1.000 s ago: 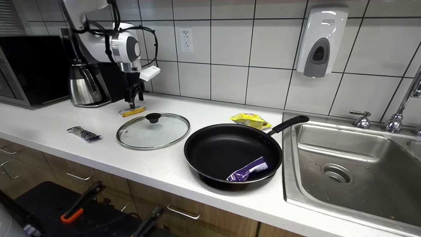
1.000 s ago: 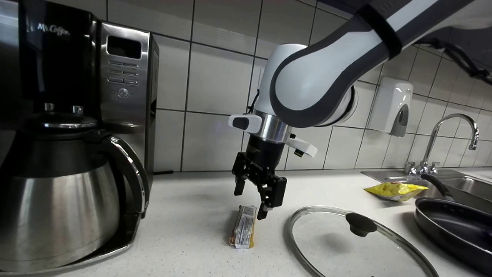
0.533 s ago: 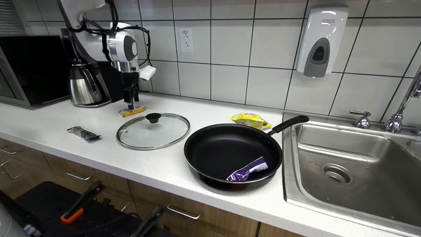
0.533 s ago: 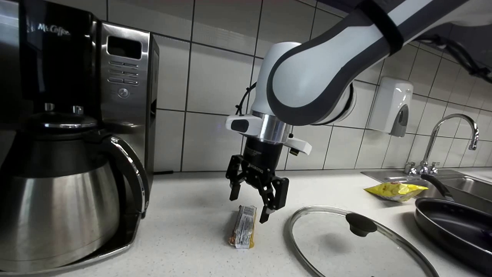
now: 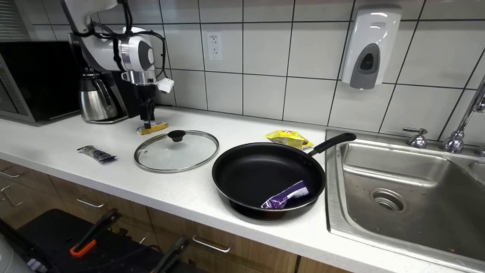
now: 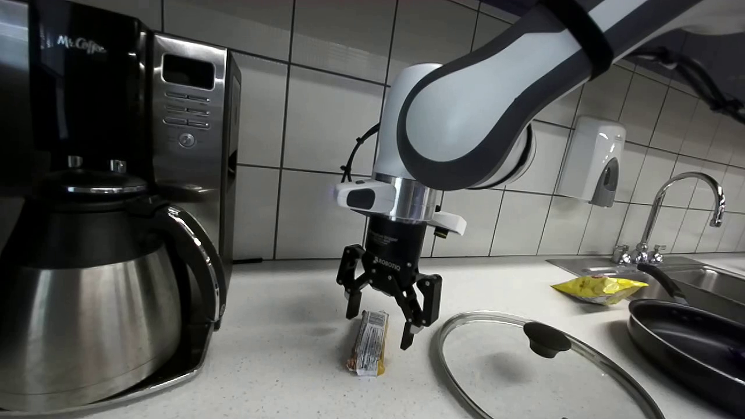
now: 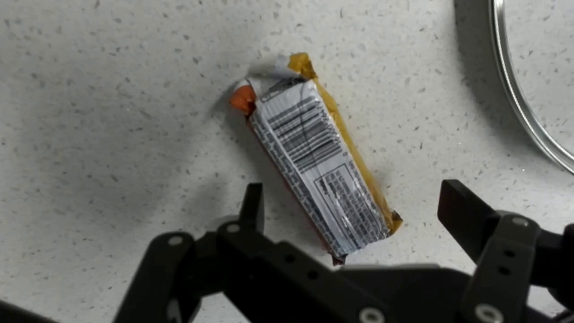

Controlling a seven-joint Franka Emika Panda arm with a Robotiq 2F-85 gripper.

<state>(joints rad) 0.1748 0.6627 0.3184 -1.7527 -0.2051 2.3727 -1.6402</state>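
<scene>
Hovering gripper (image 6: 379, 329): I have it low over the white counter (image 5: 182, 189), pointing down above a wrapped snack bar (image 7: 318, 166).
Fingers (image 7: 254, 204): two black ones, spread wide; in my wrist view, speckled counter shows between each finger and the bar.
Snack bar: it lies on the counter beneath the gripper, slanting across my wrist view, with a white barcode side facing up, a yellow edge along its length and a bit of orange at one crumpled end.
Glass lid (image 5: 178, 155): round, metal-rimmed, flat on the counter near the bar but apart from it, with a black knob (image 5: 176, 135) on top.
Small packet (image 5: 97, 154): grey and dark, lying toward the counter's front edge, well apart from the bar.
Coffee pot (image 6: 93, 314): steel and black, standing in the coffee maker (image 6: 189, 128), on the side of the bar away from the lid.
Frying pan (image 5: 246, 170): wide and black, on the counter beyond the lid, its handle (image 5: 335, 142) pointing toward the sink (image 5: 413, 174).
Purple packet (image 5: 280, 200): I see it lying inside the pan, near its front rim.
Yellow bag (image 5: 288, 138): crinkled, behind the pan near the handle, in both exterior views.
Sink: stainless steel, set into the counter beside the pan, with a round drain (image 5: 388, 200) and a chrome tap (image 5: 453, 141).
Soap dispenser (image 5: 373, 41): white with a grey front, fixed to the tiled wall (image 5: 261, 45) above the counter.
</scene>
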